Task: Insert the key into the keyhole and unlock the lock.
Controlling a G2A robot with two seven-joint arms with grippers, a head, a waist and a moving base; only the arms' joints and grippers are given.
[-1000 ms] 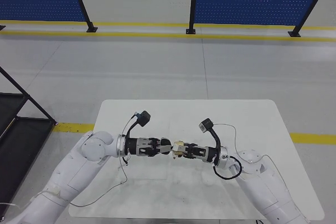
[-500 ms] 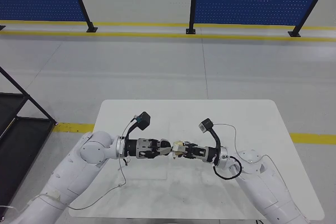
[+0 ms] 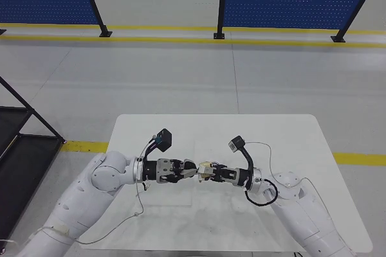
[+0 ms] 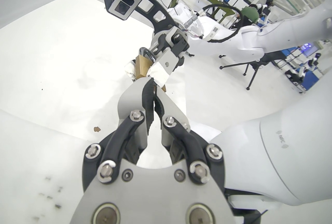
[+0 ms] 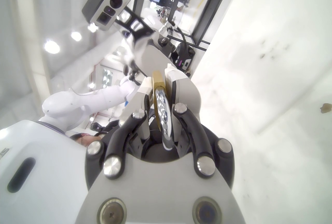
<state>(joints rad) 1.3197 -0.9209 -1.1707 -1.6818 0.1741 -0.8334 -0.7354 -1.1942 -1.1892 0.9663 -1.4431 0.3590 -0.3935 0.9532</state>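
Left hand (image 3: 192, 169): clenched on the key, the pads pressed together around it, held above the table (image 3: 276, 135).
Right hand (image 5: 158, 79): closed around the lock, which is gripped by the flat sides of its brass body.
Key (image 4: 155, 88): pinched at the left fingertips, so only a thin edge is seen; its tip is pointed at the lock just ahead.
Lock (image 4: 142, 66): held directly in front of the left fingertips, touching or nearly touching them, with the shackle turned back toward the right wrist.
Done: both parts are picked up and brought tip to tip, and the key is lined up with the underside of the lock.
Unclear: whether the key is seated in the keyhole cannot be told.
Left: full insertion is judged pending, as are the turn and the release of the shackle.
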